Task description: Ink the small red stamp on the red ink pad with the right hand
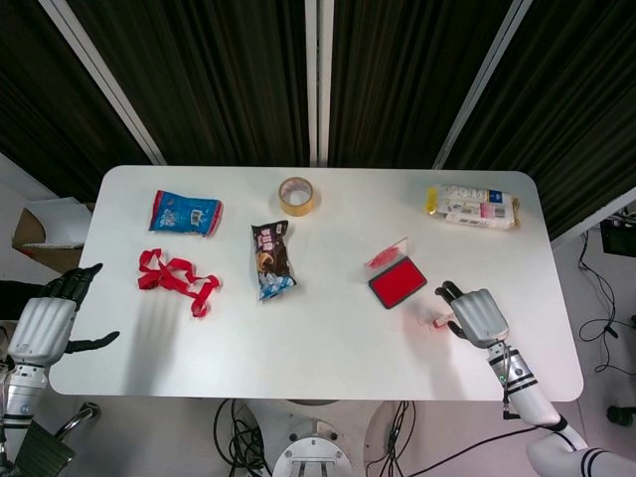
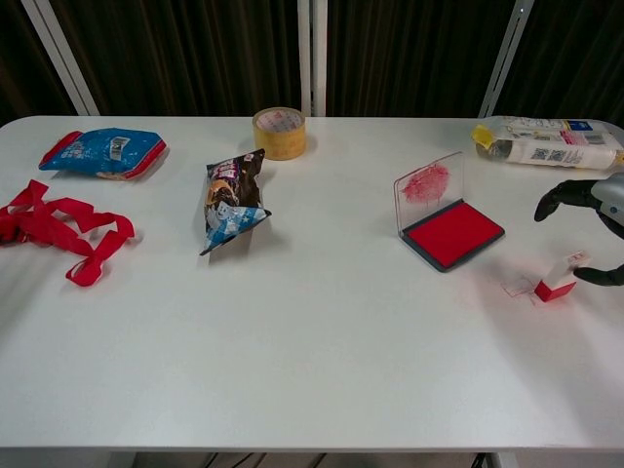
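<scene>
The small red stamp lies tilted on the table, right of the red ink pad, whose clear lid stands up. In the head view the stamp is partly covered by my right hand, which hovers over it with fingers spread and holds nothing. In the chest view the right hand enters at the right edge, fingers above and beside the stamp. My left hand hangs off the table's left edge, fingers apart and empty.
A red ribbon, a blue snack bag, a dark snack bag and a tape roll lie left of the pad. A white packet sits at the far right corner.
</scene>
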### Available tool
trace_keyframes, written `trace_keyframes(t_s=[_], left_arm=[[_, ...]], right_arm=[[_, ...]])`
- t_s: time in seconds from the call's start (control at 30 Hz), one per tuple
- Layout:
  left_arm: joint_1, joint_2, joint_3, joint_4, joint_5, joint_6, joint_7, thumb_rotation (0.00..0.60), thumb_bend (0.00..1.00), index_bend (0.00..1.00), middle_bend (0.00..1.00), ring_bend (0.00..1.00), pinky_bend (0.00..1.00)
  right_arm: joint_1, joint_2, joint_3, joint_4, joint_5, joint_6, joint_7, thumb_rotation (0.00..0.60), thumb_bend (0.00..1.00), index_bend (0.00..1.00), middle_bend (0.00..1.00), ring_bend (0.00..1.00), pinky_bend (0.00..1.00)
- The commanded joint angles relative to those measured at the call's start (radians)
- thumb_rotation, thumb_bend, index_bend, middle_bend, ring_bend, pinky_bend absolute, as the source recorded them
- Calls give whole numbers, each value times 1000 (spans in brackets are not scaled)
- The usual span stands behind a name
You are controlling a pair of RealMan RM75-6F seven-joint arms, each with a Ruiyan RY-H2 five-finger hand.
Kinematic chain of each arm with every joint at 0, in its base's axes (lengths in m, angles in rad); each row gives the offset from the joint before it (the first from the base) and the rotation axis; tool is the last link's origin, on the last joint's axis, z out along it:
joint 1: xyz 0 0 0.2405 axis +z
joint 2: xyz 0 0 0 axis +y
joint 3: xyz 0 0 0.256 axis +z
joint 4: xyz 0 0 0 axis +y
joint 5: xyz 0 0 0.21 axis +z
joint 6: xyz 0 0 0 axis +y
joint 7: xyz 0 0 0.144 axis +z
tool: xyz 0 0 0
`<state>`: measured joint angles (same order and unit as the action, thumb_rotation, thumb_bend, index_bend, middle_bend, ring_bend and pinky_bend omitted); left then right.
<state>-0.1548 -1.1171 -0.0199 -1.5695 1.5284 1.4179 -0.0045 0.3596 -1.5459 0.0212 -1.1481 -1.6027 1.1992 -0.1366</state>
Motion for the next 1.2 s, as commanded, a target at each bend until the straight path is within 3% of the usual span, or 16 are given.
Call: trace_keyframes(t_s=[0.03,0.97,1.2], left_arm=[[1,1,0,1,-1,1,-2,443,49,57,139,121,243],[4,6,4,0,-17,-11,1,445,49,57,139,121,244],[8,12,0,-7,-39,-16,10,446,49,57,139,122,251]], right_arm=[[6,-5,-6,5,-1,-4,7,600,140,397,274,786,861],[13,-33,-26,31,34,-23,12,600,218,518,274,794,862],[13,-44,-22,37,44,-18,3,600,262,545,369,812,883]])
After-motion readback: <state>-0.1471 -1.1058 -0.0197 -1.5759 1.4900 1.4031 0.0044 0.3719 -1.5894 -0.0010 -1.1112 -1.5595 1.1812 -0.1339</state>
